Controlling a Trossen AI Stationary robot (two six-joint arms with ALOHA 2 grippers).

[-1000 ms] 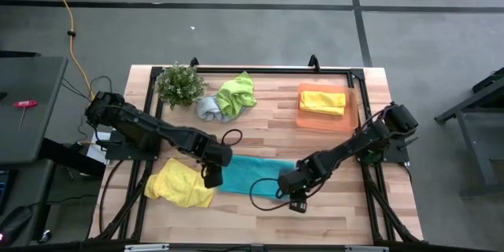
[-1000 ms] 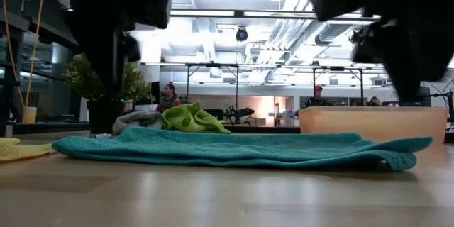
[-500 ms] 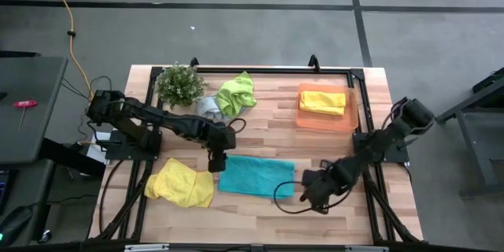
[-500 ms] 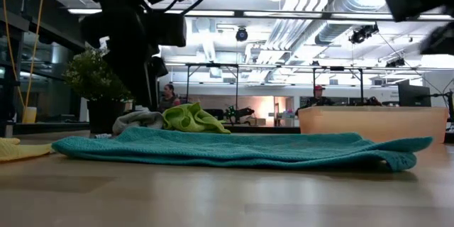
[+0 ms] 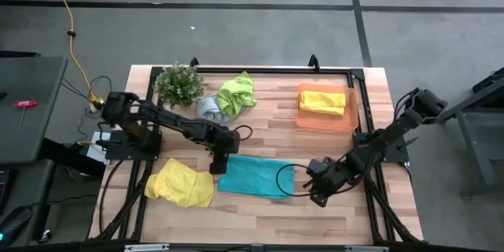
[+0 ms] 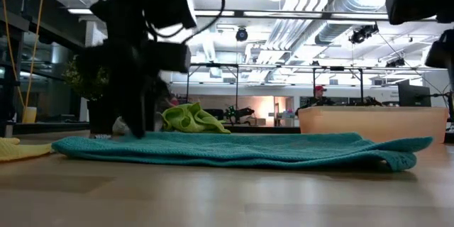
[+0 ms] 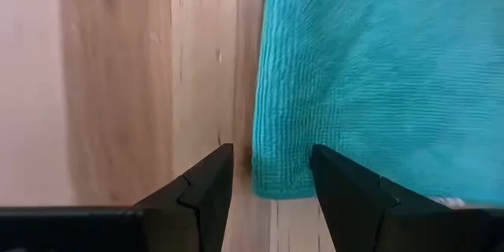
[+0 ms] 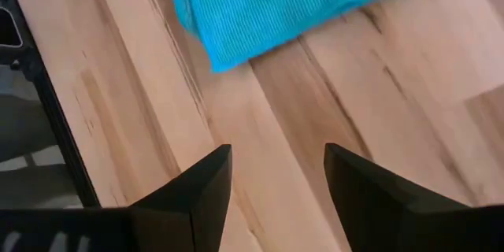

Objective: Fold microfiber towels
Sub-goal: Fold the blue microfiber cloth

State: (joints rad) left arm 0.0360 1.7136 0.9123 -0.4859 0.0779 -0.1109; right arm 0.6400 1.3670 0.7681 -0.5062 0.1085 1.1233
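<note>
Now lying flat mid-surface: teal towel [image 5: 256,176], long axis nine-to-three. Left gripper [image 5: 219,163] released, poised at its ten-o'clock corner, nearer; right gripper [image 5: 314,183] released, empty, just off the three-o'clock edge.

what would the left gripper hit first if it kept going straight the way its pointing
Most likely the teal towel: the left gripper points down with open jaws straddling its corner edge, the wooden table just beneath. How far above it hangs is unclear.
</note>
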